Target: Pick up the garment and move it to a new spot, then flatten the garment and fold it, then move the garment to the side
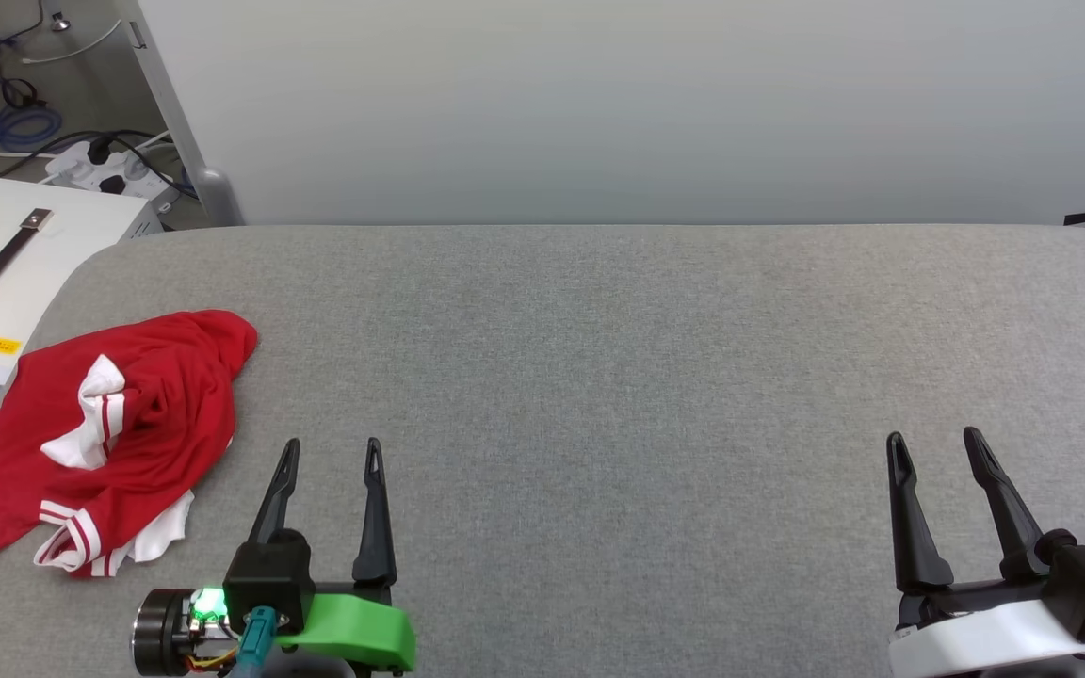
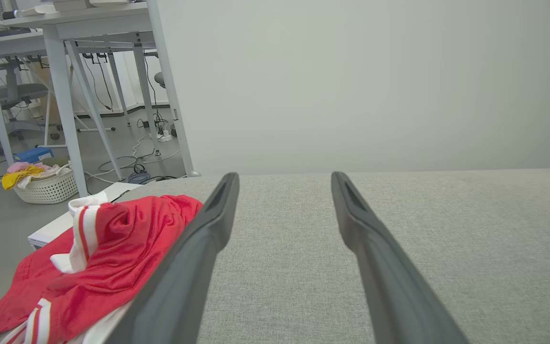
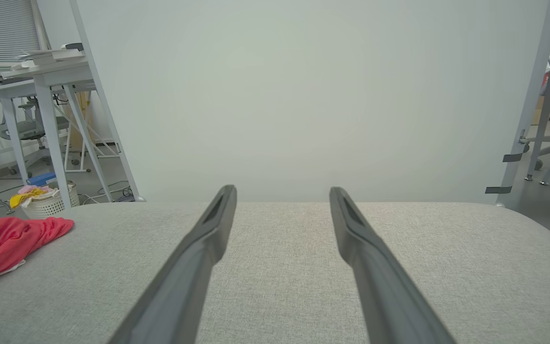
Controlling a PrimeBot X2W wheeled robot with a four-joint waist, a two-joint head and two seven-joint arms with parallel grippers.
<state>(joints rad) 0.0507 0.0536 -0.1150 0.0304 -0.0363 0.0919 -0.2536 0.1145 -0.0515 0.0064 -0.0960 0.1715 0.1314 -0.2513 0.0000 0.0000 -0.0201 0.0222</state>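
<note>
A: What is being shown in the head view?

B: The garment (image 1: 119, 433) is being seen lying crumpled on the grey padded table (image 1: 599, 377), toward 8 o'clock of the picture, close to the table's left edge. A white sleeve with red stripes is being shown turned up in the middle of the heap. A white box (image 1: 6, 254) with a black handle is being seen just past it, toward 10 o'clock.

A: And the grippers?

B: The left gripper (image 1: 331, 444) is being held at 7 o'clock with its fingers spread wide, and nothing is being gripped. The garment is lying at its 10 o'clock, near but apart. The right gripper (image 1: 934, 436) is being held at 4 o'clock, equally wide and empty, well apart from the garment.

A: What is being shown in the left wrist view?

B: The left gripper (image 2: 284, 176) is being seen spread wide above the table. The garment (image 2: 112, 248) is lying at 8 o'clock and is being partly hidden by one finger. A laundry basket (image 2: 48, 186) is being seen on the floor at 9 o'clock.

A: And in the right wrist view?

B: The right gripper (image 3: 282, 189) is being held wide over bare table. The garment (image 3: 7, 243) is being seen at 9 o'clock, well apart.
</note>
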